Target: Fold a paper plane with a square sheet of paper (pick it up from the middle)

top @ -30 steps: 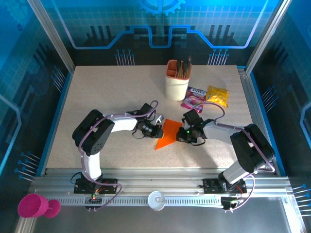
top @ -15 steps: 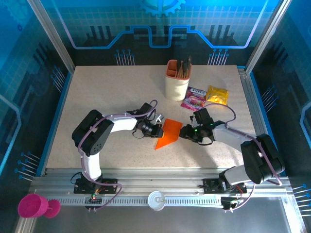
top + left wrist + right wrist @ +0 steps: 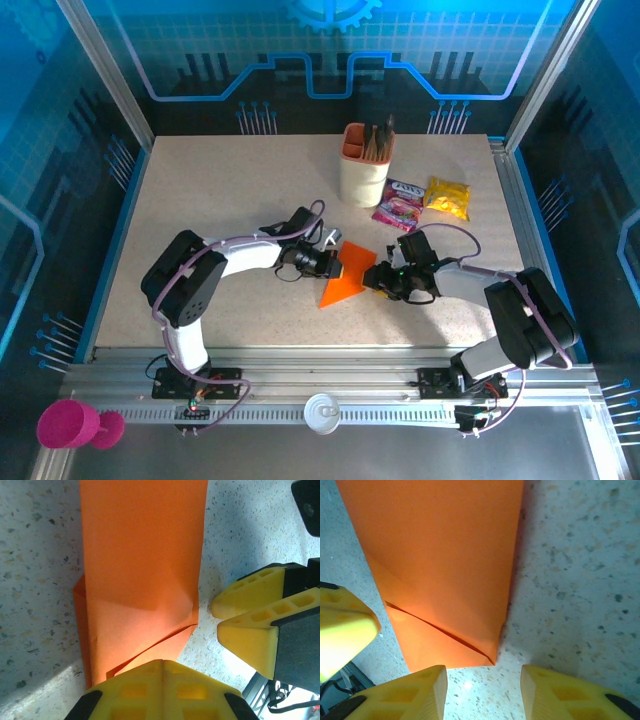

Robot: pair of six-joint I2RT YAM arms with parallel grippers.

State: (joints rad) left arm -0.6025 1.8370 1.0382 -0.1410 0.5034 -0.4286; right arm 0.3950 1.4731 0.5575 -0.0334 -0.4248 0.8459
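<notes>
Two grippers flank the folded orange paper point(image 3: 348, 276) mid-way across the table point(image 3: 230, 190): the left gripper point(image 3: 333, 264), closed, hovers over its 9 o'clock edge, and we judge the right gripper point(image 3: 372, 280), jaws apart at 3 o'clock, must close squarely along the fold.

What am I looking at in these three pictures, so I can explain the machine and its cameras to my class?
Two jointed robot arms, the left arm and the right arm, are bolted at the near edge of a speckled table. The wide picture looks down from above and behind them; the two close-ups come from cameras on the wrists. A partly folded orange paper lies between the arms. Behind it stand a pen cup and two snack packets, a pink packet and a yellow packet. The left gripper is shut at the paper's edge; it does not pinch the paper. The right gripper is open beside the paper, holding nothing.
</notes>
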